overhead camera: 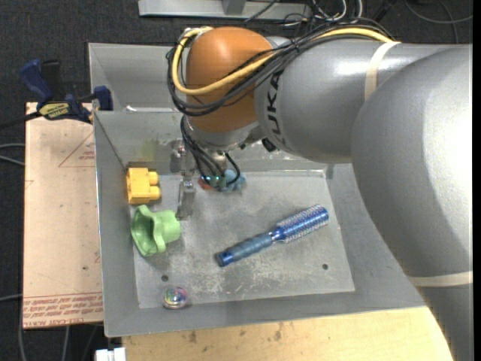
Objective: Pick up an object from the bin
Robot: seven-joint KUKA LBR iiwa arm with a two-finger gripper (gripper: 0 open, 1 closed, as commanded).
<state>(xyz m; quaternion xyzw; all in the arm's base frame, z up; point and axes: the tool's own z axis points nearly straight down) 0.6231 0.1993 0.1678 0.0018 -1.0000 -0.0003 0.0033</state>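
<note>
My gripper (184, 204) hangs low over the left half of the bin, below the arm's orange cover. Its tip is just above and to the right of a green, curved plastic piece (155, 232) on the bin floor, near it but, as far as I can see, not touching. A yellow toy block (142, 185) lies just left of the gripper, against the bin's left wall. I see nothing held in the gripper.
A blue hairbrush (274, 235) lies slantwise on the floor to the gripper's right. A small shiny ball (174, 298) rests near the front left corner. The arm covers the back and right of the bin.
</note>
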